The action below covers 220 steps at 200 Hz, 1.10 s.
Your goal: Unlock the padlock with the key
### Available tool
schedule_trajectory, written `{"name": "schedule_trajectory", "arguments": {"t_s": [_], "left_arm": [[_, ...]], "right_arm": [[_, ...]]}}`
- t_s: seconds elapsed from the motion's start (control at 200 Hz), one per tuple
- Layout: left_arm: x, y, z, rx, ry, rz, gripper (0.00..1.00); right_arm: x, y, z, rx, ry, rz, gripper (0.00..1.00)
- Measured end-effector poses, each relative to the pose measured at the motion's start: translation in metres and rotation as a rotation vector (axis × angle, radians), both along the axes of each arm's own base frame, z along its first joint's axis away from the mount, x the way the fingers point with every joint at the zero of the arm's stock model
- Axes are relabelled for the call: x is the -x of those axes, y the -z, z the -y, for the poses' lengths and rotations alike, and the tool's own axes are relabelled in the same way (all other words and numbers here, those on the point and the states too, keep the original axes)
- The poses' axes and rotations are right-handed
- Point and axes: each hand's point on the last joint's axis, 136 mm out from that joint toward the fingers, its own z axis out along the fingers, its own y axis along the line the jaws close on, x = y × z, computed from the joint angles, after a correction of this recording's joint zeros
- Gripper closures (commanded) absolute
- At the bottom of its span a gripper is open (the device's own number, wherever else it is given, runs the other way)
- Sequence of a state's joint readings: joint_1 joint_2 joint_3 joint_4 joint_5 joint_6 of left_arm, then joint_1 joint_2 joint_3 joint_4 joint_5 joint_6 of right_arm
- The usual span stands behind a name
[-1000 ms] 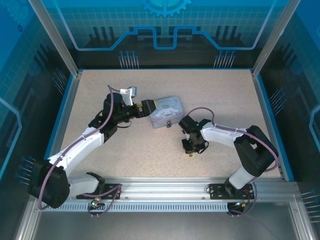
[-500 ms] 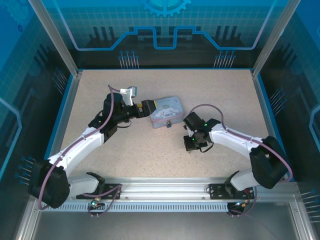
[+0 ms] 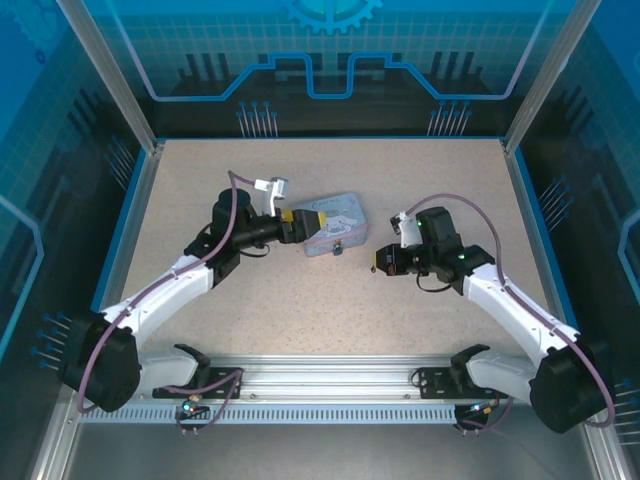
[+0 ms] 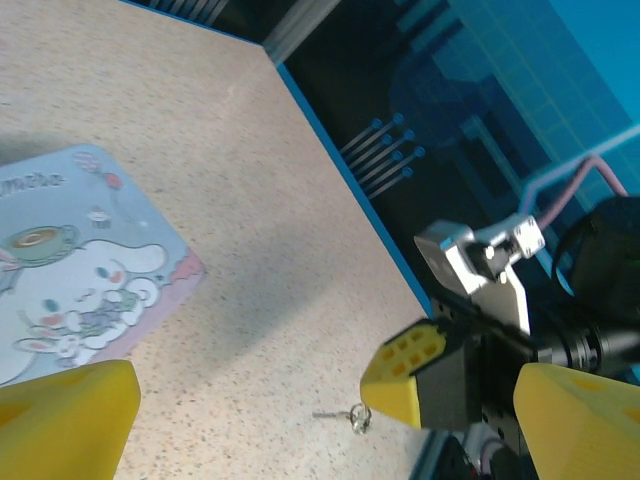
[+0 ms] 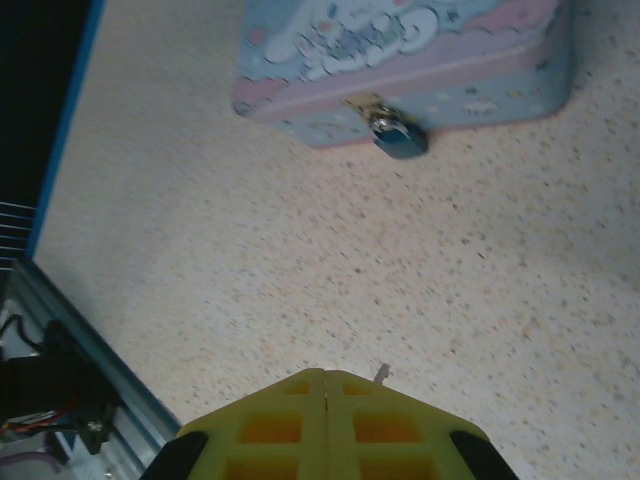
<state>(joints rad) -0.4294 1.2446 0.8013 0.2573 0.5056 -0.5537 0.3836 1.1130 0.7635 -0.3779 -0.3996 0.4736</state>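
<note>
nearest the arm bases, the right gripper [image 5: 325, 388] has its yellow jaws pressed together on the key [image 4: 350, 416]. the key's thin tip pokes out past the jaws toward the tin. the gripper is well up over the speckled desk [image 5: 470, 290], near the lock but apart from it. a little farther on, the padlock [image 5: 400, 137] hangs on the hasp at the front wall of the pale blue tin [image 5: 420, 60] and looks closed. at the tin's left end the left gripper [image 3: 300, 222] hovers with its jaws wide apart, one finger over the tin's corner. whether it touches the tin i cannot tell. the step in hand looks like bringing the key to the keyhole. the next move calls for lining the tip up with the slot, which is too small to make out here, and for a tin that holds steady.
</note>
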Motion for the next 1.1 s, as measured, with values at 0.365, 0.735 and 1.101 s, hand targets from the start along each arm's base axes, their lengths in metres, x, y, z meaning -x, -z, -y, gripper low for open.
{"name": "schedule_trajectory", "arguments": {"t_s": [0.365,0.735,1.101], "left_arm": [[0.038,-0.010,0.057,0.068,0.274,0.121,0.08],[0.054,-0.018,0.088,0.110,0.425,0.162,0.30],[0.060,-0.029,0.093,0.135,0.463,0.200,0.60]], "right_arm": [[0.006,-0.090,-0.022,-0.252,-0.133,0.261,0.94],[0.005,-0.148,-0.030,-0.356,-0.178,0.422,0.93],[0.003,-0.152,-0.032,-0.377,-0.177,0.421,0.93]]}}
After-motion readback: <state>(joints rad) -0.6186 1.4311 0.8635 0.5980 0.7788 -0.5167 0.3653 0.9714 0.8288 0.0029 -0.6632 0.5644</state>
